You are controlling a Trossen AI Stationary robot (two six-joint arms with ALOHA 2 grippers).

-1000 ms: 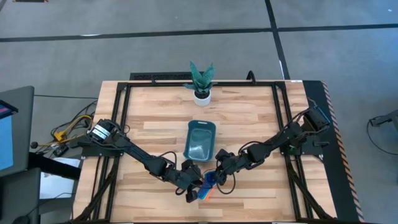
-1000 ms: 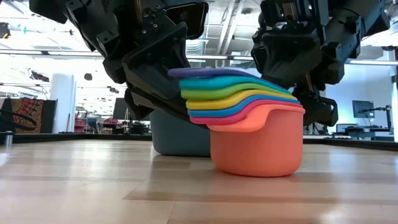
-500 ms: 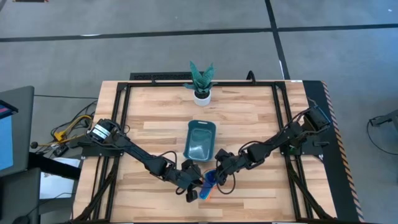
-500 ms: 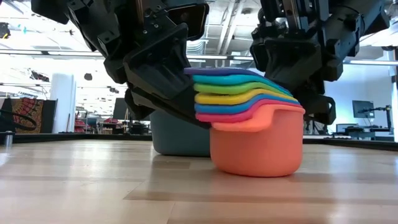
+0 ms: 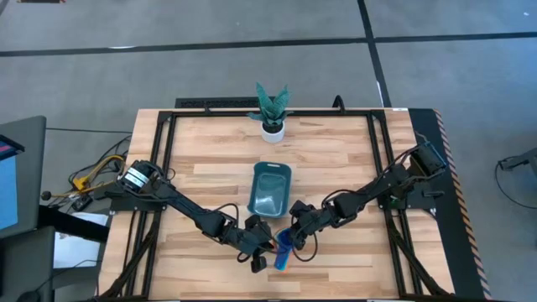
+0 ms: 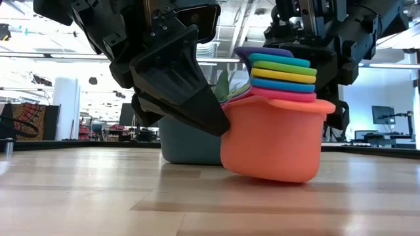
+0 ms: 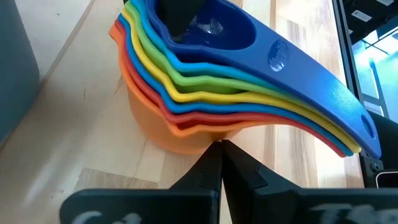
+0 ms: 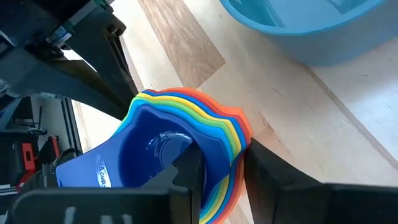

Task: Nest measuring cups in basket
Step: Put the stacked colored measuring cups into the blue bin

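The measuring cups sit nested in one stack, orange outermost and dark blue innermost, on the table near its front edge. Their handles point toward the near edge. The stack is tilted, with its left bottom edge off the wood. The dark teal basket stands just behind it with nothing inside. My right gripper is shut on the stack's far rim. My left gripper is shut, its tips at the orange cup from the left. My left gripper touches the orange cup's outer wall just under the handles with its shut fingertips, coming slanting down from the table's left. My right gripper has one finger inside the dark blue cup and the other outside the orange rim, pinching the nested walls on the side away from the handles. It comes slanting down from the table's right. The stack tilts, its right bottom edge on the table.
A small white pot with a green plant stands at the far edge. Black frame rails run along the table's left and right sides. Bare wood lies to both sides of the basket.
The stack has turned about: its handles, fanned toward the table's left a second ago, now point at the near edge. It has also tipped, its left bottom edge rising off the table. My left gripper has kept still against it.
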